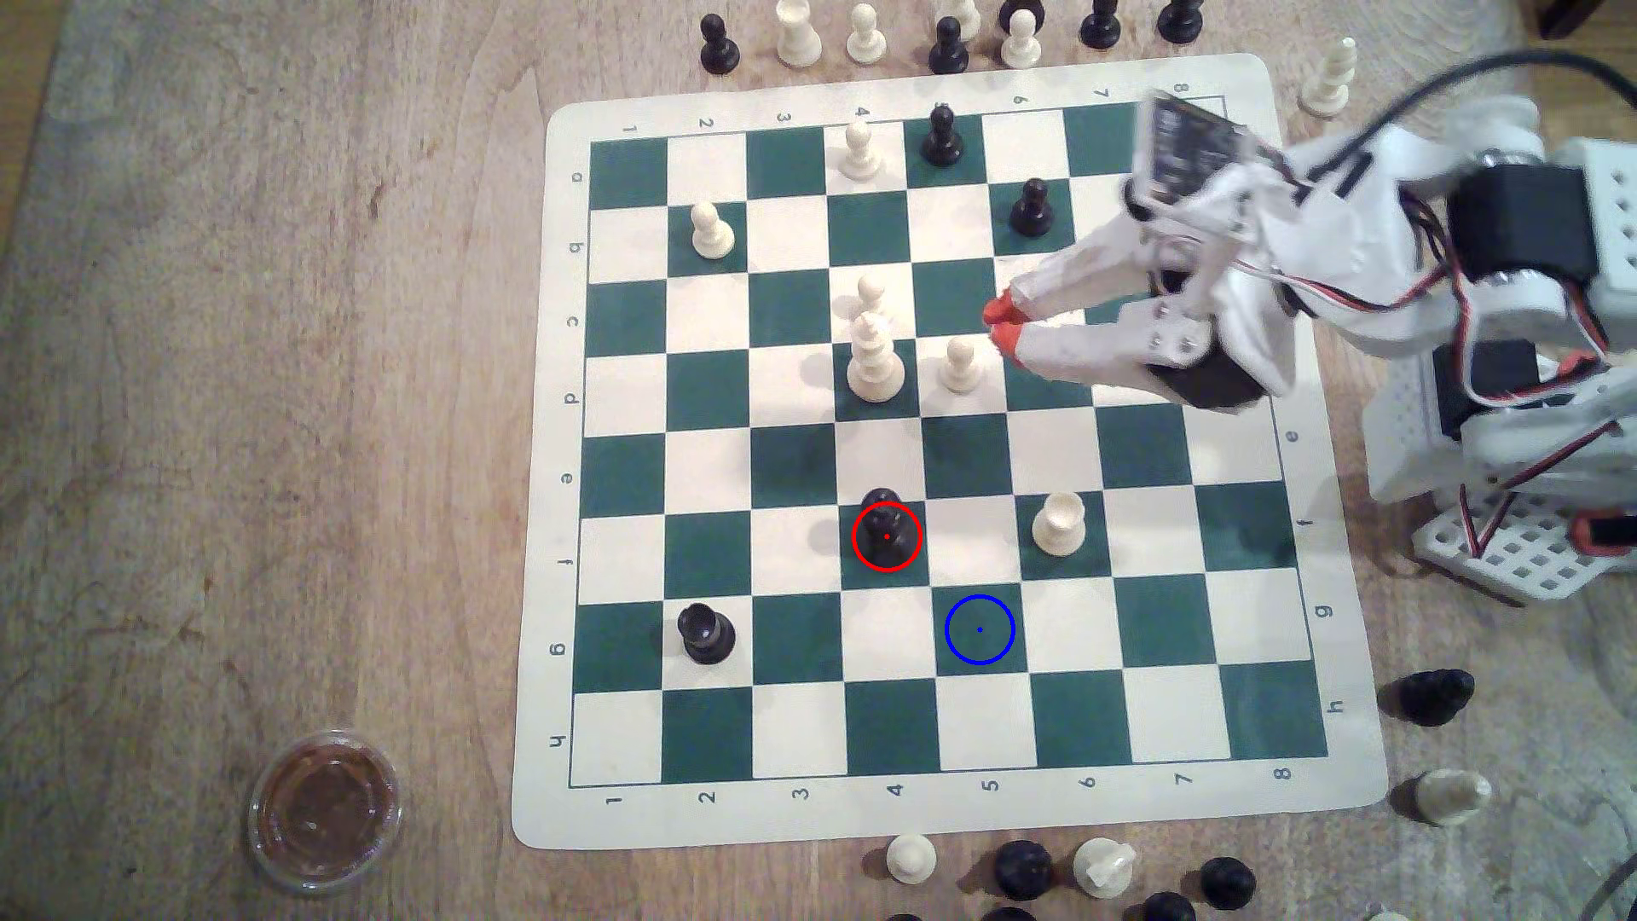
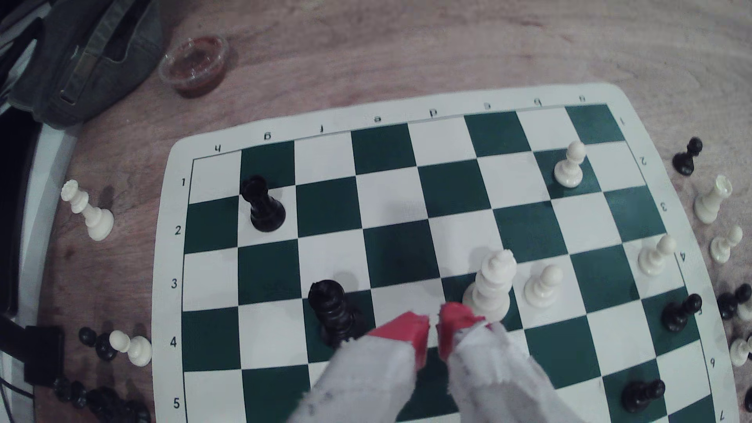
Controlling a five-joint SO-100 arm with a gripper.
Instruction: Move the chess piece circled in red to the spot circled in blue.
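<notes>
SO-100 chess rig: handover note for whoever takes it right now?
Hand: empty, red tips nearly closed, above the board's middle near the white pieces.
Red-circled black piece: upright on its green square at f4, untouched.
Blue-circled spot: bare, diagonally next to it at g5.
Done: nothing yet.
Left: open, reach the piece, grasp, lift, set it on the blue spot, release.

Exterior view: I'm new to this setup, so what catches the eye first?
The red ring around a tall black piece low on the board, with the blue ring on a green square diagonally next to it. Then the red-tipped gripper, nearly shut, at the view's right beside the white pieces.
</notes>
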